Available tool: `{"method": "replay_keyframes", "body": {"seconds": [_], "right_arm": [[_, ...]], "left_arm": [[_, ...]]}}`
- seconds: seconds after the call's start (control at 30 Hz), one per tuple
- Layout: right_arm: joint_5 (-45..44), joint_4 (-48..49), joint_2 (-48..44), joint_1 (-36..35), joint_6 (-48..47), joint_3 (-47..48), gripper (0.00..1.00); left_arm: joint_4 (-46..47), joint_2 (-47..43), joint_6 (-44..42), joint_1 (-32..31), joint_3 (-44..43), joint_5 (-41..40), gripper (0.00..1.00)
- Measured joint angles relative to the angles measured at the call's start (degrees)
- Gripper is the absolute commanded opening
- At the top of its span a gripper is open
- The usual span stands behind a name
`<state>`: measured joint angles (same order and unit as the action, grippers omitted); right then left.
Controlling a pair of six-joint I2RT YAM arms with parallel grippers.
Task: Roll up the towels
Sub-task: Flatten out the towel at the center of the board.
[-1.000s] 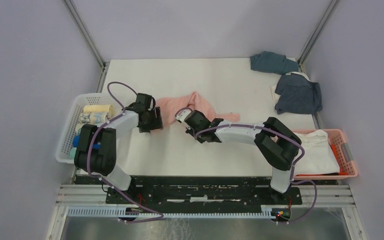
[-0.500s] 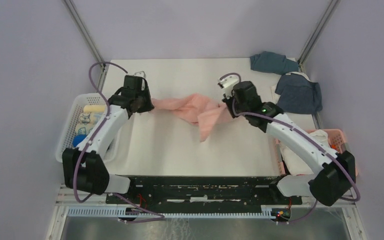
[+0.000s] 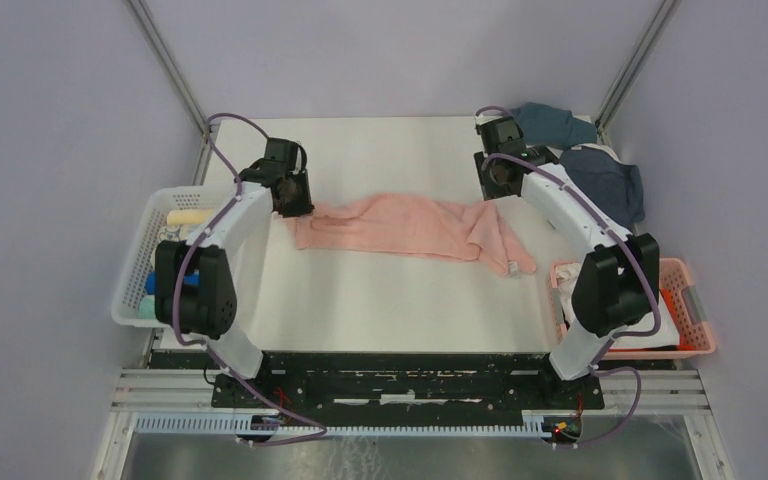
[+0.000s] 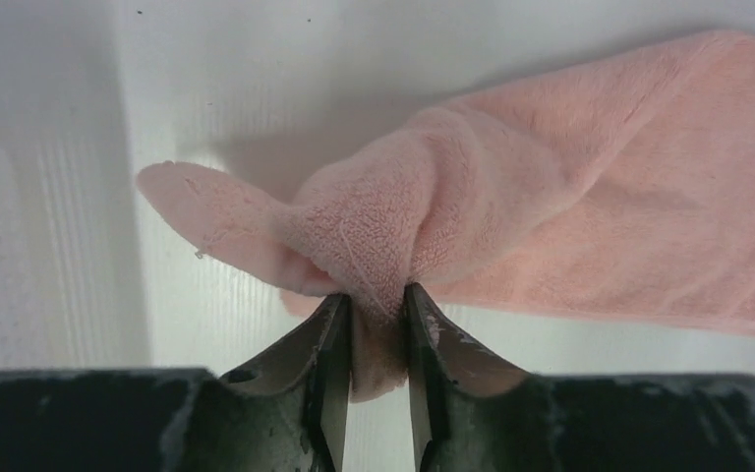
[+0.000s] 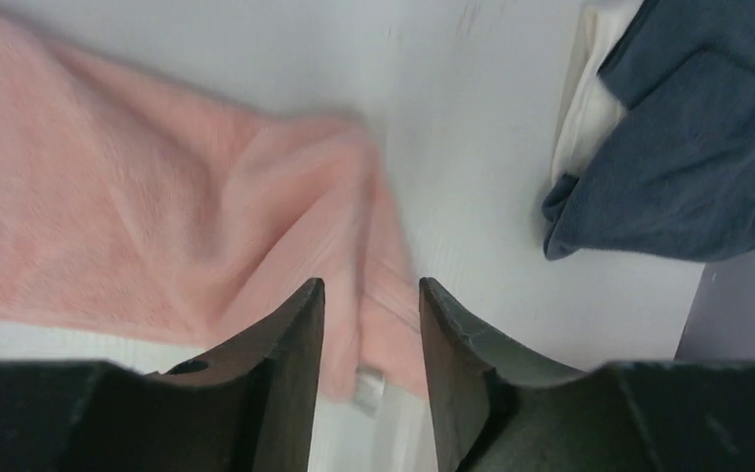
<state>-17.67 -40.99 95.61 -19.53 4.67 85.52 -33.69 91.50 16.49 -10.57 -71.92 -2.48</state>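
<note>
A pink towel lies stretched across the middle of the table, its right end folded over with a small tag showing. My left gripper is at its left end. In the left wrist view the pink towel bunches into a fold, and the left gripper is shut on that fold. My right gripper hangs above the towel's right end. In the right wrist view the right gripper stands open, and the pink towel lies blurred below it, untouched.
A slate blue towel and a dark navy towel lie crumpled at the back right, close to my right gripper. A white basket with rolled towels stands at the left edge. A pink basket holding a white towel stands at the right.
Both arms pulled the pink towel apart and it now lies stretched on the table. The right gripper has let go of its end and moved to the back right.
</note>
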Motion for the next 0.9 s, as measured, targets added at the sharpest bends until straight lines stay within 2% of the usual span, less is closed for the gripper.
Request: {"method": "replay_keyframes", "body": {"seconds": [0.07,0.13,0.3,0.43,0.7,0.9], "right_arm": [[0.2,-2.0,2.1,0.2,0.7,-0.2,0.57],[1.2,-2.2,1.7,0.1,1.2,-1.2,0.62],[5.3,-1.5,-5.4,0.0,1.8,-8.5,0.67],[7.0,-0.8,-10.1,0.0,2.3,-13.3,0.7],[12.2,2.6,-16.9,0.0,4.8,-23.9,0.76],[14.9,6.1,-18.5,-0.1,6.1,-26.9,0.77]], "left_arm": [[-0.4,5.2,-0.1,0.2,-1.9,0.0,0.51],[-0.5,10.0,-0.1,0.5,-5.2,0.0,0.59],[-0.3,12.3,-0.1,1.2,-9.2,0.3,0.67],[0.0,9.4,-0.1,1.2,-8.0,1.0,0.7],[-0.1,0.3,-0.1,-0.4,3.9,-0.1,0.71],[-0.5,0.0,-0.1,-1.6,9.3,-4.8,0.7]]}}
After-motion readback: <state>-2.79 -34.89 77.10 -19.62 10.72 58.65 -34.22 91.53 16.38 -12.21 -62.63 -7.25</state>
